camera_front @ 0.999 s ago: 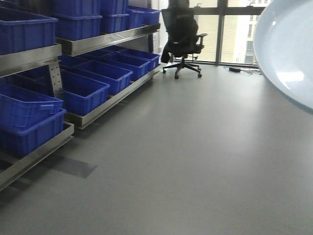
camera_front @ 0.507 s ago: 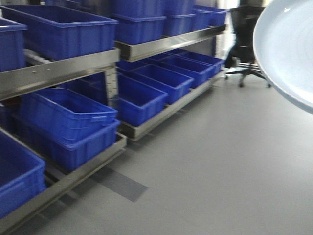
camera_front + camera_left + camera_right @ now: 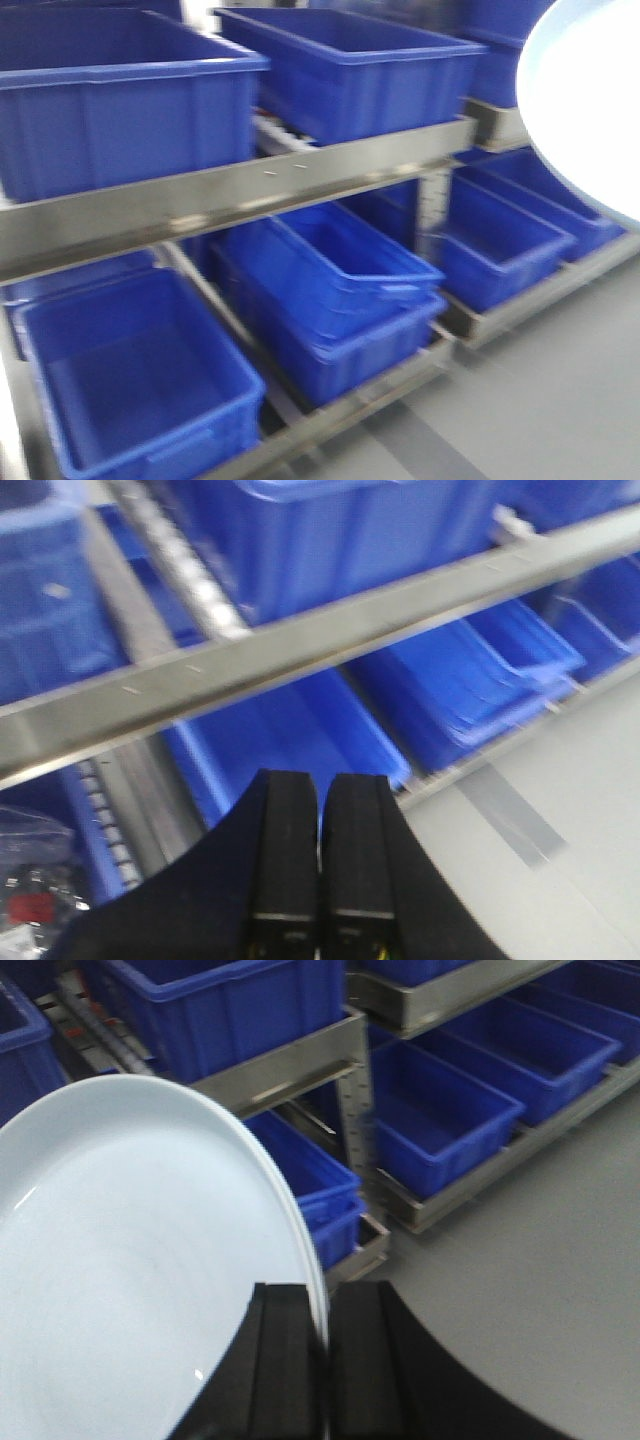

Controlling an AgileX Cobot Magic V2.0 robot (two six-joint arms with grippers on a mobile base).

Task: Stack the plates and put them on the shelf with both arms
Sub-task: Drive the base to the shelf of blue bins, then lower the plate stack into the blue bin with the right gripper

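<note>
A smooth, matt grey floor (image 3: pixel 560 400) fills the lower right of the front view and of both wrist views. A flat, darker grey rectangular strip (image 3: pixel 510 815) lies on it at a slant; the front view shows it blurred near the bottom edge. Low at the left of the left wrist view sits crumpled clear plastic wrapping (image 3: pixel 35 865) with a small red object (image 3: pixel 30 908), too blurred to identify.

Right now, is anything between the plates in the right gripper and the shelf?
Nothing visible in the air between the glossy pale bluish-white round plates, clamped by the right gripper, and the brushed stainless-steel shelf rail. But large blue plastic crates fill the levels in view, so little free room shows.
</note>
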